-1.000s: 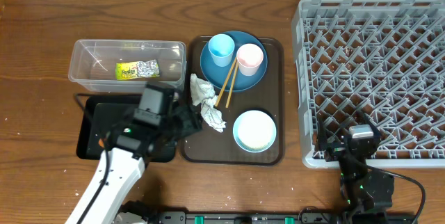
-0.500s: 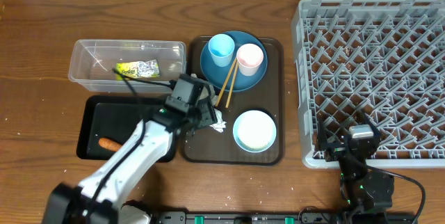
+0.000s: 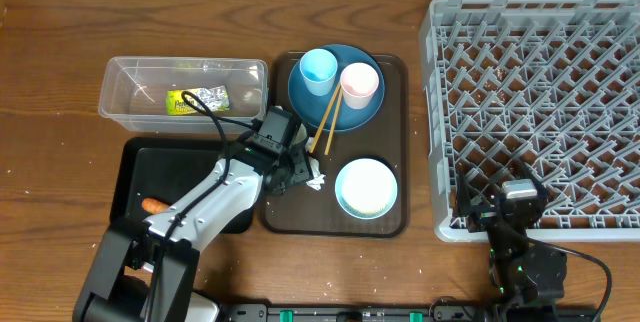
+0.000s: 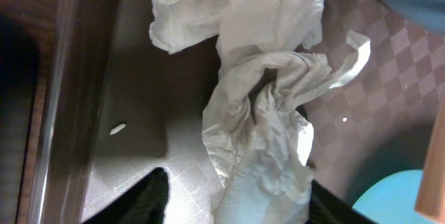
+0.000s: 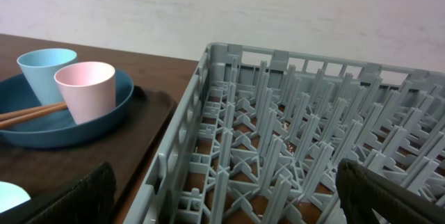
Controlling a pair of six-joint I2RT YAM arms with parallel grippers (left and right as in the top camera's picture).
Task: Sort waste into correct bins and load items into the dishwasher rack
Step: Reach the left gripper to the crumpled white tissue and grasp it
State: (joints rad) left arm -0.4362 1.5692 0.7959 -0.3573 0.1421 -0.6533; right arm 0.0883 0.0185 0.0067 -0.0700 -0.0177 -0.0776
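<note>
White and crumpled, the tissue (image 4: 264,133) lies on the brown serving tray (image 3: 388,142), near the pale bowl (image 3: 366,187). It is soft and very light, so it should squash easily. The thick middle bunch looks best to pinch. The left gripper (image 4: 236,206) has its fingers apart, one on each side of the tissue. The wooden chopsticks (image 3: 327,120) end just beside it and could get bumped. A rice grain (image 4: 117,129) sits nearby. The right gripper (image 5: 226,196) is wide apart too, holding nothing, by the dishwasher rack (image 5: 292,113)
</note>
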